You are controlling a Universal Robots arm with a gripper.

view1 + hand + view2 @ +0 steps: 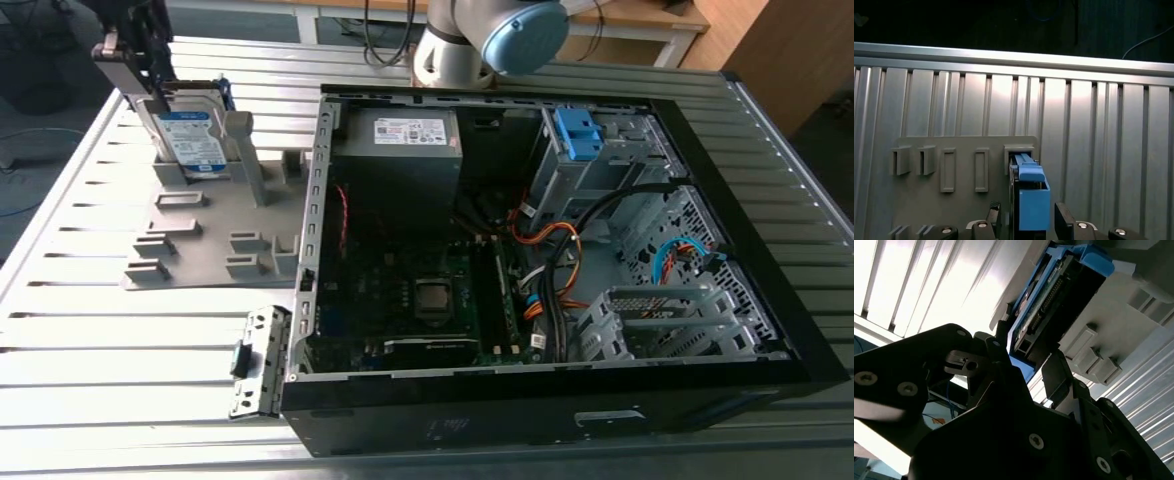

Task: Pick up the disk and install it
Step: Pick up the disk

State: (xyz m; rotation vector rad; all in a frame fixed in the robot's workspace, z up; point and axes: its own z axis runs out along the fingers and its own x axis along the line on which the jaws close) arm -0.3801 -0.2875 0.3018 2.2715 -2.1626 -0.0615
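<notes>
Over at the exterior view's left, the pincer hangs right above the grey holder. The disk stands on edge in a slot directly beneath it. In the first wrist view the fingers are spread to either side of the disk's blue bracket, released, with a gap showing on one side. Well away from the pincer, toward the exterior view's right, lies the computer case, its side open.
</notes>
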